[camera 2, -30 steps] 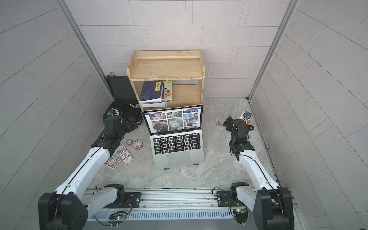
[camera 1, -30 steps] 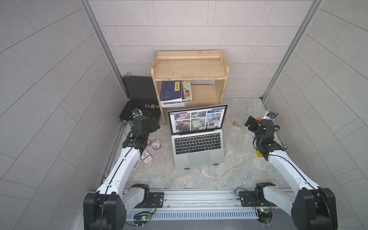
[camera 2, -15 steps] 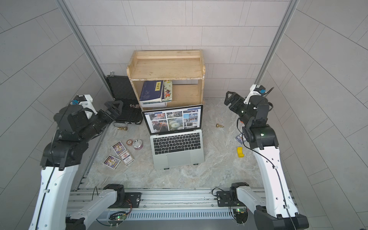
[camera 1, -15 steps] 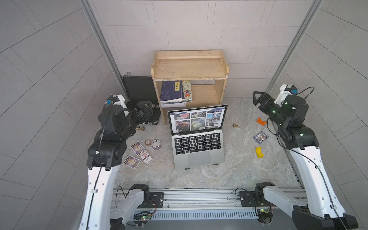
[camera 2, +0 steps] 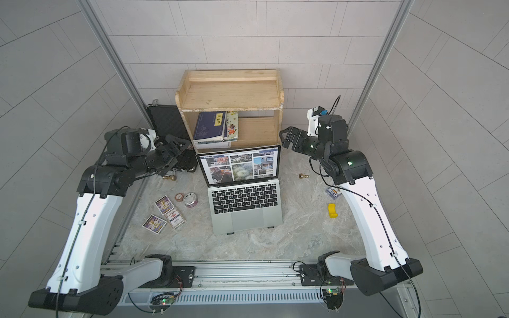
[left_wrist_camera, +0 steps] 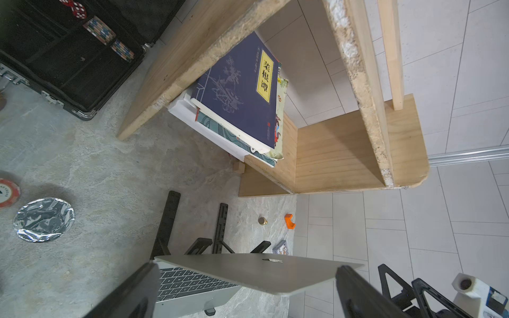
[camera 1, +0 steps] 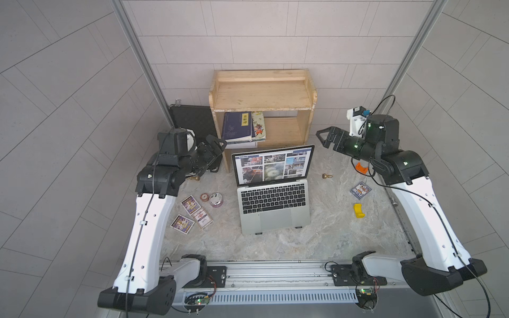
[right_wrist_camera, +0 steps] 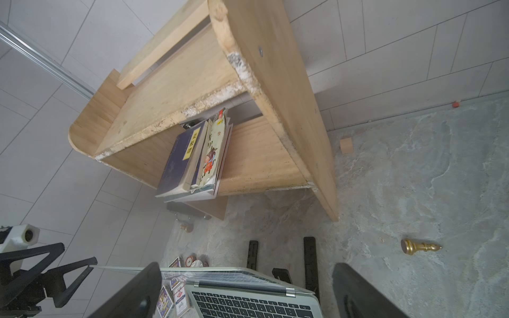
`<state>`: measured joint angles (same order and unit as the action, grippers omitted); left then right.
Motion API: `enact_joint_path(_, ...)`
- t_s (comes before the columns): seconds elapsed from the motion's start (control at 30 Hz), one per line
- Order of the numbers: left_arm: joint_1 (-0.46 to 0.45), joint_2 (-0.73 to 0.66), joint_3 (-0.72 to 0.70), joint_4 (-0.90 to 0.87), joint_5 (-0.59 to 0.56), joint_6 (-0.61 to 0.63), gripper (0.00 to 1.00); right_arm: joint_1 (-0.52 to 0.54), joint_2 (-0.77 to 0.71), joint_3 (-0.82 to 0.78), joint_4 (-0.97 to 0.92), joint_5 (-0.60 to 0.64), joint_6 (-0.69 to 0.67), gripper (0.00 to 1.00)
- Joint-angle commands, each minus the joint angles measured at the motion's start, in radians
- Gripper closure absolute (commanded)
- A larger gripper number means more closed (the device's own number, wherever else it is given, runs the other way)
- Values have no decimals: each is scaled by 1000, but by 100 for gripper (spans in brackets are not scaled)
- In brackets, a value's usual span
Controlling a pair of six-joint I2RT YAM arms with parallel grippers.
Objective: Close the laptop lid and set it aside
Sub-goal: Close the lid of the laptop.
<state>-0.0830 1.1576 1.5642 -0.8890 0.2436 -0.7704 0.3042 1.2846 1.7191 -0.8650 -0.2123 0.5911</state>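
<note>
Laptop [camera 1: 273, 198] open, lid [camera 1: 272, 166] upright facing rail [camera 1: 275, 271], long axis left-right

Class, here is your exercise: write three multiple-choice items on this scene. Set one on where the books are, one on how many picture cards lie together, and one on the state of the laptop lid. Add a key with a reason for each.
1. Where in the wooden shelf do the books lie?
A) on its top board
B) on its lower board
C) outside it, on the floor

2. How many picture cards lie clustered on the table beside the laptop?
A) one
B) five
C) three

3. How does the laptop lid stand?
A) raised, screen lit
B) shut flat
C) folded back onto the table

Key:
1 B: the books sit under the bare top board.
2 C: both top views show three cards together.
3 A: photo tiles show on the upright screen.
</note>
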Motion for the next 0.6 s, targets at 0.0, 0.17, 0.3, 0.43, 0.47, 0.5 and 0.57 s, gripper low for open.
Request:
enact_joint_path(0.0, -22, 5, 20, -21, -5, 9, 0, 32, 11, 35, -40, 13, -45, 0)
enact_joint_path(0.17, -86, 43, 45, -26, -66, 29, 0, 81, 52, 51, -66, 47, -76, 0)
enact_joint_path(0.3, -119, 65, 44, -25, -102, 33, 0, 112, 65, 55, -72, 82, -94, 0)
enact_joint_path(0.43, -134, 76, 49, -14, -128, 33, 0, 123, 79, 61, -77, 98, -108, 0)
enact_joint_path(0.47, -137, 77, 53, -14, -132, 34, 0, 124, 81, 62, -76, 100, -110, 0)
enact_joint_path(0.5, -139, 82, 57, -14, -133, 37, 0, 126, 85, 62, -76, 102, -112, 0)
enact_joint_path(0.57, -146, 91, 63, -16, -137, 40, 0, 128, 93, 62, -76, 109, -116, 0)
